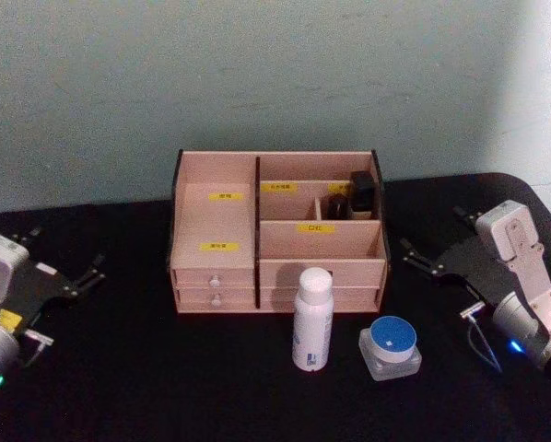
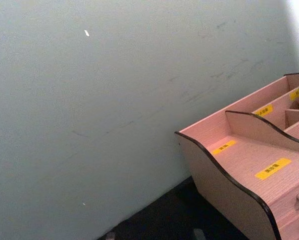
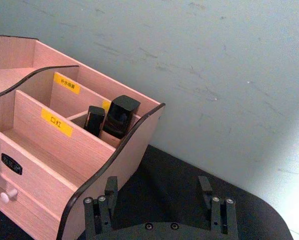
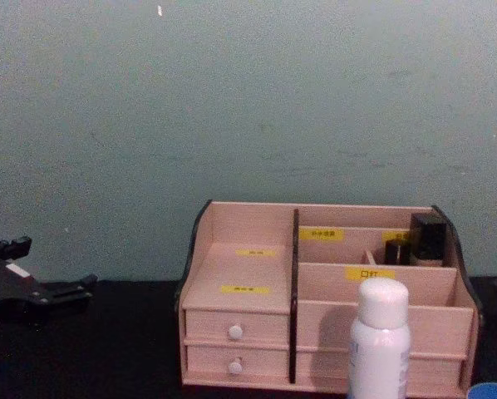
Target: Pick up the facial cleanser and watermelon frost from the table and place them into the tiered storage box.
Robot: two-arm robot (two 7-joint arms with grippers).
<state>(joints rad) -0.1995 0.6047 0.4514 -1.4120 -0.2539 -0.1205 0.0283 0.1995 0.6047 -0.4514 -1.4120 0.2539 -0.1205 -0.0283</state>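
Nothing gripped yet, and both items stand on the worktop (image 1: 146,387).

- White bottle (image 1: 312,320): upright with its long axis vertical and its cap on top. It stands just in front of the tiered storage box (image 1: 216,198), right of the box's centre divider. In the chest view the bottle (image 4: 380,341) overlaps the box's lower right front.
- Blue-lidded jar (image 1: 390,347): squat, lid up, just beside the bottle toward the worktop's right edge and slightly nearer the front edge. They look close but apart.
- I can't read the labels, so I can't say which is the cleanser and which is the frost.

Right gripper (image 1: 439,235): jaws spread and empty, seen clearly from its own wrist (image 3: 157,192). It sits off the box's right end, pointing in toward the box and the back wall. Both items lie inward of it and closer to the front edge, with the jar the nearer of the two.

Left gripper (image 1: 65,250): jaws apart and empty, near the worktop's left edge and well apart from both items.

My read is that the right arm takes the jar first. It has to draw back toward the front edge and swing inward.

For the bottle, approach from the side with the jaws across its vertical axis. It's tall and narrow, so it's likely tippy if nudged.

Two dark tubes (image 1: 362,191) occupy the box's right rear slots. The right front compartment looks free.
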